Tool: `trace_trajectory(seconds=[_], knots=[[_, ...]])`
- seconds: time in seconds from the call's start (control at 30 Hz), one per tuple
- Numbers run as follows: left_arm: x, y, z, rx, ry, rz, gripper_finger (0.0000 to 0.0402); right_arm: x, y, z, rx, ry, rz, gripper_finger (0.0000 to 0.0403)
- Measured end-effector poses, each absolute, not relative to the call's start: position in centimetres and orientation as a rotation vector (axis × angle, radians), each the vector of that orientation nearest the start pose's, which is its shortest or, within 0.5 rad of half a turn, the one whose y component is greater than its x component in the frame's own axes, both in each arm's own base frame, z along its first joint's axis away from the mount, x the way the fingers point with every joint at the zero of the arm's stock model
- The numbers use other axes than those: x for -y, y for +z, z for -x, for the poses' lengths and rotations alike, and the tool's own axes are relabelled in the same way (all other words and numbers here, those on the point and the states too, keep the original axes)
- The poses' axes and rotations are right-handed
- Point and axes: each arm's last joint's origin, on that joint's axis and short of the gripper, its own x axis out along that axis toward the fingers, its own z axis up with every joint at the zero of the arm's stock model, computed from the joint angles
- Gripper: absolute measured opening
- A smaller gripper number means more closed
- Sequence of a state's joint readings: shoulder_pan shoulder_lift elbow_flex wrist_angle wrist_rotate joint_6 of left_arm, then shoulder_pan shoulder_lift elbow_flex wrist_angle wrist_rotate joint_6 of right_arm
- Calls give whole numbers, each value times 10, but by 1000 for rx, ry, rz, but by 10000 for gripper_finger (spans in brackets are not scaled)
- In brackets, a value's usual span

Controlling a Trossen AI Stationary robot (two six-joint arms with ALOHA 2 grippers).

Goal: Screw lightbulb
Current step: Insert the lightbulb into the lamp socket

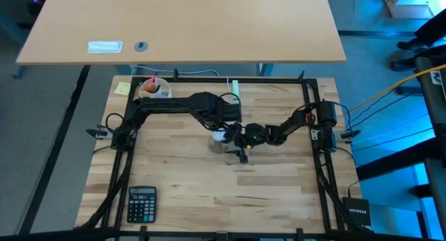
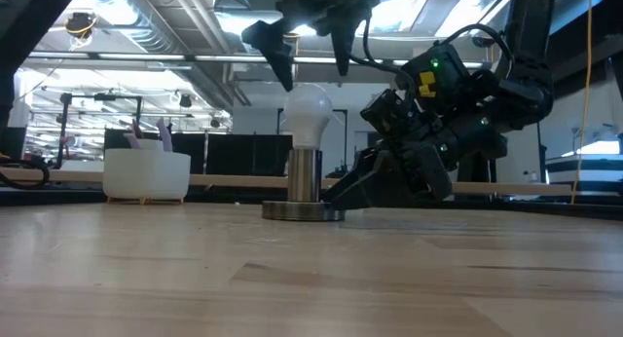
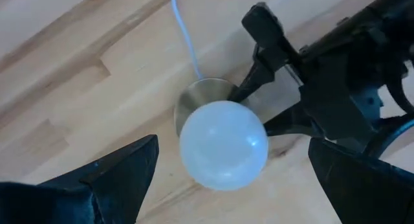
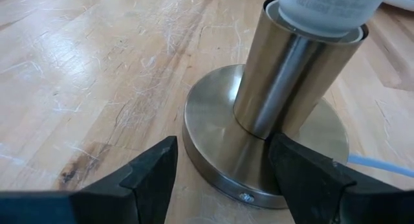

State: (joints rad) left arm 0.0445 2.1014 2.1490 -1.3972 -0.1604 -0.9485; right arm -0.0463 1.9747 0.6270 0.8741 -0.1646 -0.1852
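The white frosted lightbulb (image 2: 308, 111) stands upright with its base down inside the metal socket tube (image 2: 305, 176), which rises from the round grey disc (image 2: 304, 212) on the table's middle. My left gripper (image 2: 311, 59) is open just above the bulb. In the left wrist view its fingers stand on either side of the bulb (image 3: 223, 144) without touching it. My right gripper (image 4: 223, 166) is open, low at the disc's right side (image 1: 240, 140). My right gripper comes low and slanting from the table's right. One finger (image 4: 304, 172) lies over the disc's rim (image 4: 259, 182), and the other (image 4: 152, 172) is beside the disc over the table. I cannot tell whether either finger touches the disc.
A thin white cord (image 3: 184, 36) runs from the socket toward the far edge. A white bowl (image 1: 155, 88) and a yellow note (image 1: 123, 88) sit at the far left. A calculator (image 1: 142, 203) lies near the front left.
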Motion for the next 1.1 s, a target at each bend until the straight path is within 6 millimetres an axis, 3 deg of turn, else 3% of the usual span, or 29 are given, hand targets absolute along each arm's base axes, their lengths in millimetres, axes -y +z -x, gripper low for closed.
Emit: trace_trajectory(seconds=[0.17, 0.33, 0.5, 0.7, 1.1], knots=[[-24, 308, -417, -1163, 747, 664, 388, 10, 77, -322, -459, 159, 132, 248], [-19, 333, -408, -1097, 696, 655, 388, 10, 77, -322, -460, 154, 131, 248], [-25, 353, -388, -1066, 792, 616, 388, 10, 77, -322, -460, 154, 131, 248], [-31, 349, -376, -1128, 923, 581, 388, 10, 77, -322, -460, 155, 131, 248], [-34, 320, -398, -1073, 859, 721, 388, 10, 77, -322, -460, 161, 130, 248]])
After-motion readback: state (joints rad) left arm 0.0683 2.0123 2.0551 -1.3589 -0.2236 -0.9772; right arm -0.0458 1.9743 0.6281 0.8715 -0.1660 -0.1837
